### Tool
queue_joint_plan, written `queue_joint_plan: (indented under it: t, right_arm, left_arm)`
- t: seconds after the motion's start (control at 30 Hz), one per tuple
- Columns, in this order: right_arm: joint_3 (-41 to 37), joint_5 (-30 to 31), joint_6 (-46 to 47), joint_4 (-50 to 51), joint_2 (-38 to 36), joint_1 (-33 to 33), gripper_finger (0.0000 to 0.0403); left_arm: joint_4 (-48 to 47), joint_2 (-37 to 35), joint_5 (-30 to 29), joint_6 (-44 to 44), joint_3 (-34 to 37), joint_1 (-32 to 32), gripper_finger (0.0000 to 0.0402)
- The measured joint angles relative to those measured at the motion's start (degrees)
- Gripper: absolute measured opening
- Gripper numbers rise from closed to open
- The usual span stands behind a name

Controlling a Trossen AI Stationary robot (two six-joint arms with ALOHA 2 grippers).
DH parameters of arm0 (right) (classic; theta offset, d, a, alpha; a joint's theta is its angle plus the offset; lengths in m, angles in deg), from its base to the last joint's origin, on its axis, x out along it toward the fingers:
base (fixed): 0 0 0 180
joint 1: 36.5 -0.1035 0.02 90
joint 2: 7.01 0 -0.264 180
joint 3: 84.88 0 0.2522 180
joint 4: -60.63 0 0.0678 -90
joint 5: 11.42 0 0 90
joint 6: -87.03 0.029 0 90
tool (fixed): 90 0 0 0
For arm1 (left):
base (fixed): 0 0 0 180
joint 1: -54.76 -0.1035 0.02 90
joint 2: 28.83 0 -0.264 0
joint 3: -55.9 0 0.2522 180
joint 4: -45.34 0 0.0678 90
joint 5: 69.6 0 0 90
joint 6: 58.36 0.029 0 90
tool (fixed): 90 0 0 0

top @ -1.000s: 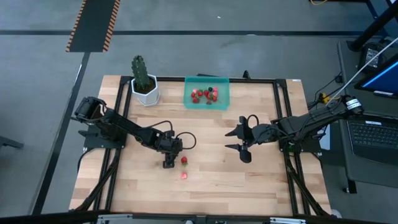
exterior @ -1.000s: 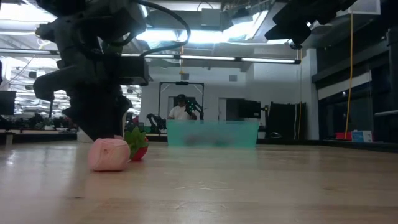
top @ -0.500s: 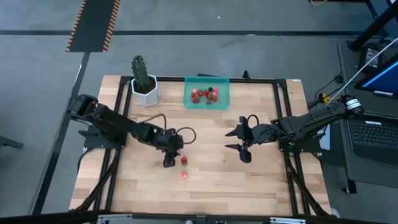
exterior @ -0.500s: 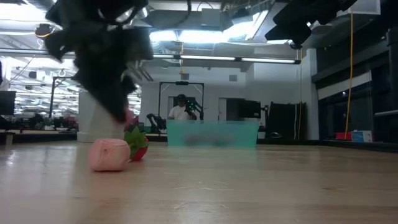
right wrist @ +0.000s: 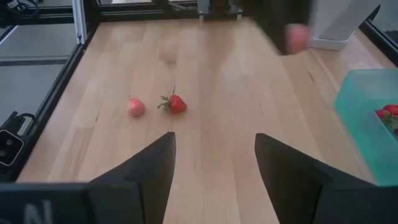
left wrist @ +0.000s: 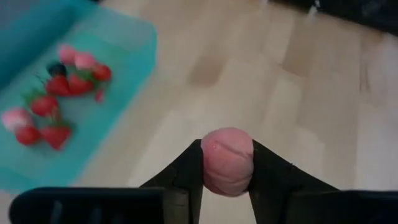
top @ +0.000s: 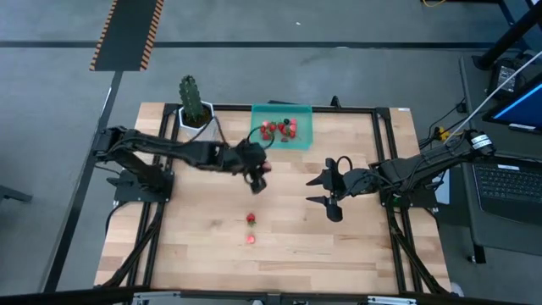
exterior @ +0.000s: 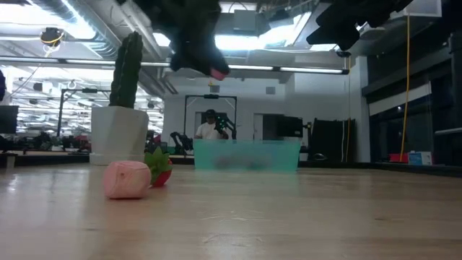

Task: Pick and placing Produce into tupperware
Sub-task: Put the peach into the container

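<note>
Carrying a pink berry (left wrist: 227, 162) pinched in its jaws, left gripper (top: 257, 176) hangs near the tupperware (top: 303, 135) at the counter's far edge, most produce inside, two pieces (top: 251, 219) left mid-counter, right gripper (top: 326, 189) idle, jaws spread.

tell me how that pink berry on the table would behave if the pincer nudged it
The pink berry looks round and smooth, so it would probably roll across the flat wooden table. It seems small and likely light. Near the red strawberry, it might bump that too.

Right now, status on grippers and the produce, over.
Left gripper shut on pink berry, short of tupperware. Right gripper open, idle mid-table. Two berries on the table. Path clear.
</note>
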Motion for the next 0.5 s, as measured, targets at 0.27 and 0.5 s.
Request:
queue_joint_plan:
  t: [0.27, 0.5]
  right_arm:
    - [0.1, 0.5, -4.0, -1.7, -0.6, 0.0, 0.0222]
    - [0.1, 0.5, -6.1, -3.0, -1.5, 0.0, 0.0222]
  left_arm:
    - [0.2, 3.2, 5.0, 4.4, -4.2, -14.0, 0.0083]
    - [-0.5, 9.7, 11.9, 3.0, -7.3, -22.1, 0.0087]
